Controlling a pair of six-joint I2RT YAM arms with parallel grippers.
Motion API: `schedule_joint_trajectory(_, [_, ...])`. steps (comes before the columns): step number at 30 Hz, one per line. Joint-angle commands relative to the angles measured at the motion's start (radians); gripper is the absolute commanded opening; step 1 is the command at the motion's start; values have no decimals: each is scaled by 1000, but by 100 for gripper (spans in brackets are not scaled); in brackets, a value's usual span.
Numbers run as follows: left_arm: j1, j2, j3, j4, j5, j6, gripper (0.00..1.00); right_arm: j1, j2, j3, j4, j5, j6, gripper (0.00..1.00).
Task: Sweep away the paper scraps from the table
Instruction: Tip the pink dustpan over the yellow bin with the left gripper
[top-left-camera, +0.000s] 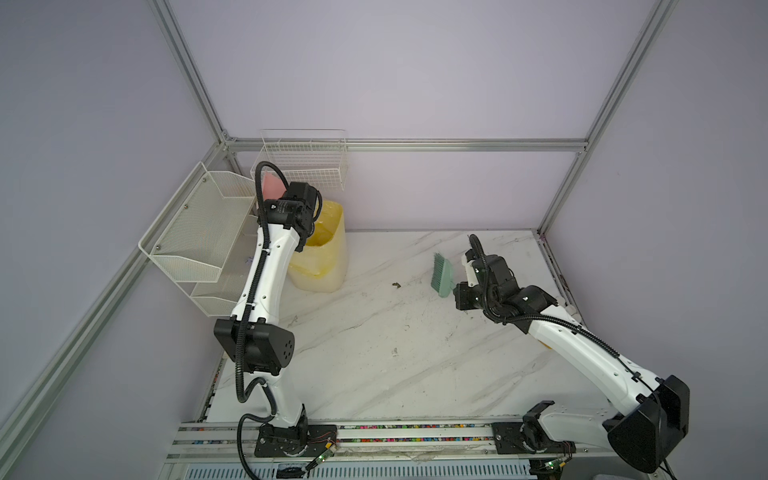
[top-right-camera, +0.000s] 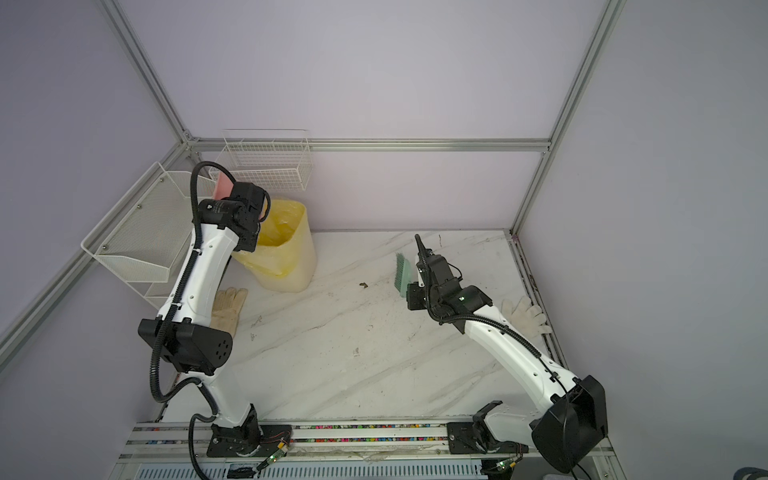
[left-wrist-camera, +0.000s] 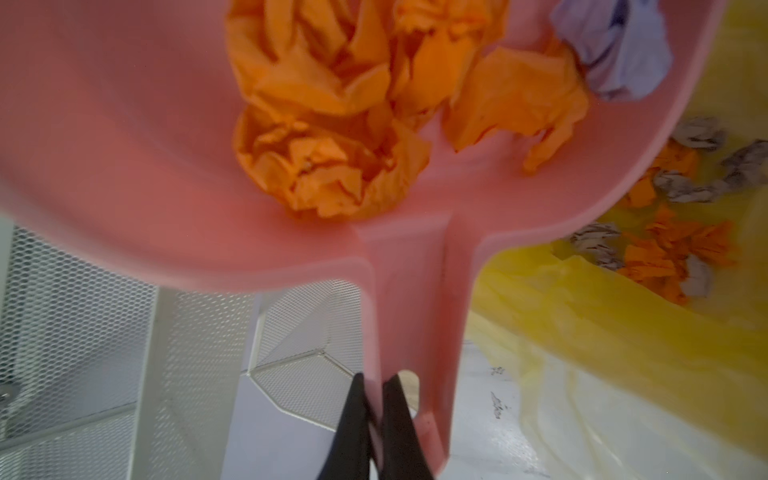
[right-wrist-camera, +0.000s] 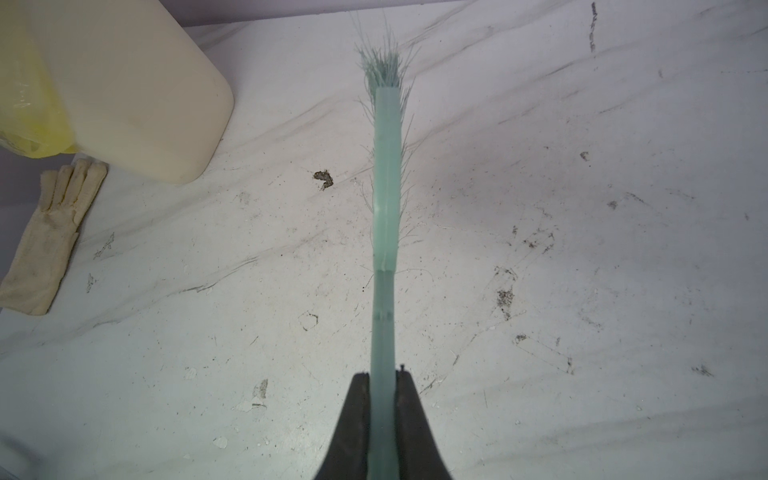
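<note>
Several orange paper scraps (left-wrist-camera: 332, 166) and a lilac one (left-wrist-camera: 615, 45) lie in the pink dustpan (left-wrist-camera: 124, 145). My left gripper (left-wrist-camera: 376, 386) is shut on its handle. The pan (top-left-camera: 272, 187) is held tilted above the yellow-bagged bin (top-left-camera: 324, 249), where more scraps (left-wrist-camera: 673, 249) lie. My right gripper (right-wrist-camera: 382, 378) is shut on the handle of a green brush (right-wrist-camera: 384, 166). The brush (top-left-camera: 441, 272) hangs over the back right of the marble table (top-left-camera: 395, 353). No scraps show on the table top.
White wire racks (top-left-camera: 195, 237) (top-left-camera: 305, 160) hang at the back left, close to the left arm. One beige glove (top-right-camera: 228, 307) lies beside the left arm, another (top-right-camera: 525, 316) at the right edge. A small dark spot (right-wrist-camera: 323, 179) marks the table near the brush.
</note>
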Motion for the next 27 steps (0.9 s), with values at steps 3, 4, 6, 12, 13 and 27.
schedule_joint_trajectory(3, [-39, -18, -108, 127, -293, 73, 0, -6, -2, -1, 32, -3, 5, 0])
schedule_joint_trajectory(4, [-48, -20, -129, 150, -330, 92, 0, -6, 2, -3, 33, -3, 1, 0])
schedule_joint_trajectory(6, [-66, -22, -176, 209, -406, 134, 0, -6, 8, -7, 35, -3, -1, 0])
schedule_joint_trajectory(12, [-83, -27, -257, 343, -488, 235, 0, -5, -7, -20, 43, -7, -1, 0])
schedule_joint_trajectory(13, [-86, -29, -271, 368, -509, 259, 0, -6, -12, -20, 42, -2, -2, 0])
schedule_joint_trajectory(27, [-110, -144, -535, 971, -579, 718, 0, -6, -31, -40, 60, 4, -7, 0])
